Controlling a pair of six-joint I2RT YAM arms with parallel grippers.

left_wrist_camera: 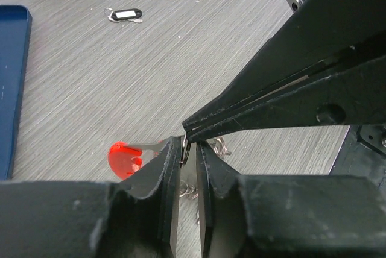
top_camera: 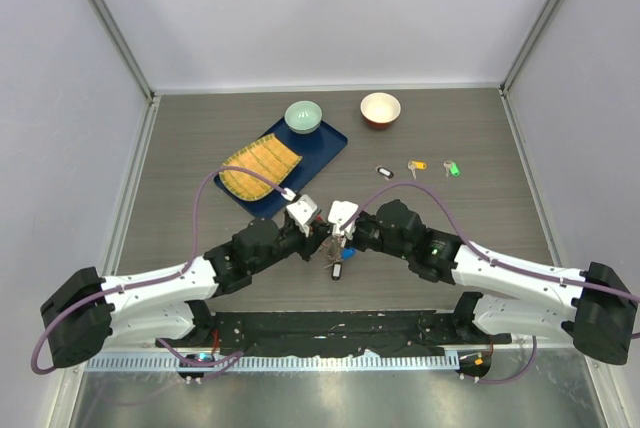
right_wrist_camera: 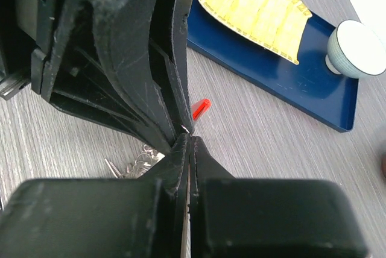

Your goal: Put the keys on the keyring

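Top external view: a grey wood-grain table (top_camera: 180,148) is recorded, with a blue tray (top_camera: 325,143) at the far side carrying a yellow bamboo mat (top_camera: 260,166) and a green bowl (top_camera: 303,116). An orange bowl (top_camera: 380,108) is set on the table beside the tray. The left gripper (left_wrist_camera: 186,157) is slightly open at the silver ring of the keyring (left_wrist_camera: 185,149), near the table's middle just in front of the tray. The right gripper (right_wrist_camera: 190,143) is pressed together, its tips met at the same ring; a grip there cannot be confirmed. The black key (top_camera: 384,171), yellow key (top_camera: 416,166) and green key (top_camera: 452,169) are laid in a row well apart to the right.
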